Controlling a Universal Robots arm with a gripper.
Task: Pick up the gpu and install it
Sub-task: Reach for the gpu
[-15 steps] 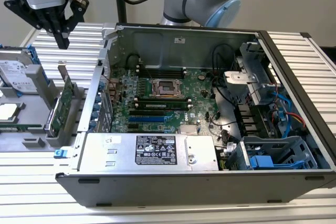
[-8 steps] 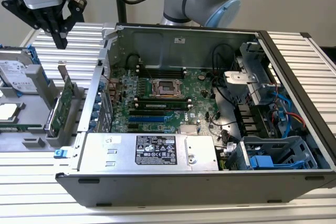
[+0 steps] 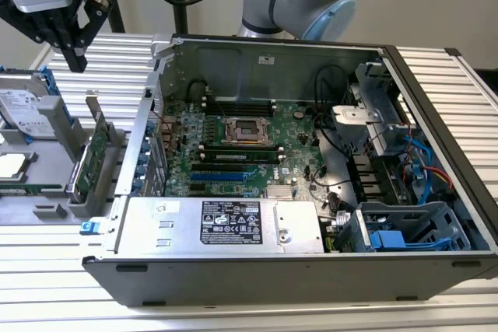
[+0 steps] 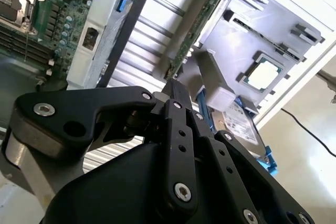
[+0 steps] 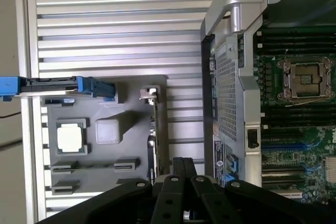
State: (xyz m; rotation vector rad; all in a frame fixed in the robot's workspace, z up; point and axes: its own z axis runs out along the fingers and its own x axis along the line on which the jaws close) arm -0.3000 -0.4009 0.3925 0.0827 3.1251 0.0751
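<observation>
Green circuit board, thin and flat: the gpu [image 3: 95, 149], one item. It stands on its long edge in a slot of the grey holder tray [image 5: 100, 182], just outside the computer case [image 3: 272, 277], on the exterior view's left.

Handling, as judged: light and stiff, easy to grip on its flat faces. It is fragile at the soldered parts and along the contact edge seated in the slot. Best hold: across the two faces at the exposed upper edge, about mid-length and away from the metal bracket end. A straight lift seems wise, since tilting would lever the board against the slot.

End effector [image 3: 76, 58]: black, fingers drawn together, nothing between them. It hangs well above the tray, outside the case and apart from the card.

Edges: the case's perforated side wall rises just beside the tray, on the card's near flank. Grey tray posts stand close on both sides of the card. A hard drive [image 3: 27, 106] with blue rails and a processor [image 5: 71, 138] occupy the tray on the side away from the case.

Open room: free air above the card, and the case lies open on top, with the motherboard [image 3: 296, 134] exposed. The drive cage and cables crowd the end of the case farthest from the tray. The slatted metal surface [image 3: 117, 68] carries everything.
</observation>
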